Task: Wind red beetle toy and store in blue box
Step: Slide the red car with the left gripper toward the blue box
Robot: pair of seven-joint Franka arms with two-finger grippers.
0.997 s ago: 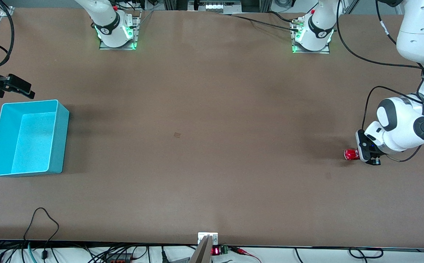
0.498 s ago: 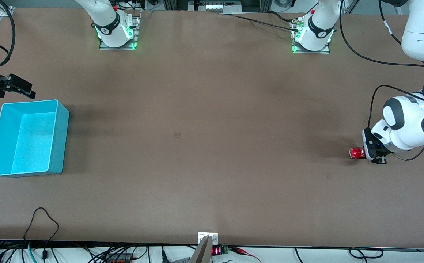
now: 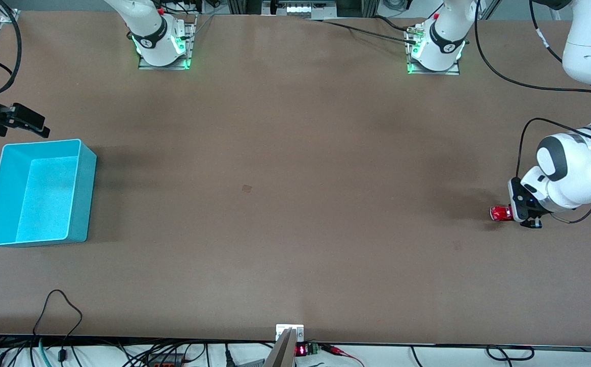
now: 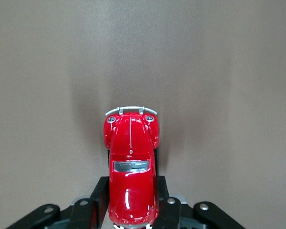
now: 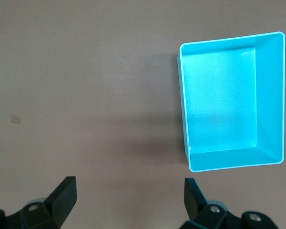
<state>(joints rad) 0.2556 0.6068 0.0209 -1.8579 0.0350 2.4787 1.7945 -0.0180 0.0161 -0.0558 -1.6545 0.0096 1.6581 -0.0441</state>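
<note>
Left gripper [image 4: 132, 210] around red beetle toy [image 4: 131, 167] (nose poking out).

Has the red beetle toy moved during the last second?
Yes. Held by the left gripper, the red beetle toy has shifted toward the left arm's end of the table, farther from the small dark mark at the table's middle.

We see bare brown table [image 3: 295, 204] across the frame's middle; only the blue box [image 3: 79, 191] stands at left.
</note>
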